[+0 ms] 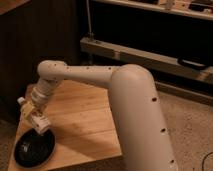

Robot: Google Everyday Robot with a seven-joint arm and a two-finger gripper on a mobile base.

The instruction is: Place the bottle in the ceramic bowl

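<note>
**Item: bottle held at the bowl's edge, one arm, wooden table**

1. Arm [135, 110]: white and thick, filling the lower right of the view. It reaches left across the table to an elbow joint, then bends downward.
2. Bowl [29, 152]: black, glossy and shallow. It sits on the table's near left corner (partly cut by the lower edge of the view). Nothing lies inside it.
3. Gripper [35, 115]: at the end of the arm, over the table's left side and just above the bowl's far rim. It is clenched around the bottle.
4. Bottle [23, 104]: pale with a white cap, held tilted. The cap points up and to the left, and the lower end slopes down toward the bowl's far rim. Whether it touches the rim cannot be told.
5. Table [85, 125]: light wood planks, small and square.
6. Floor [190, 120]: speckled, to the right of the table.
7. Rail [130, 55]: a long pale metal bar behind the table, with an upright post on it.
8. Panel [40, 35]: dark wood, behind the table on the left.
</note>
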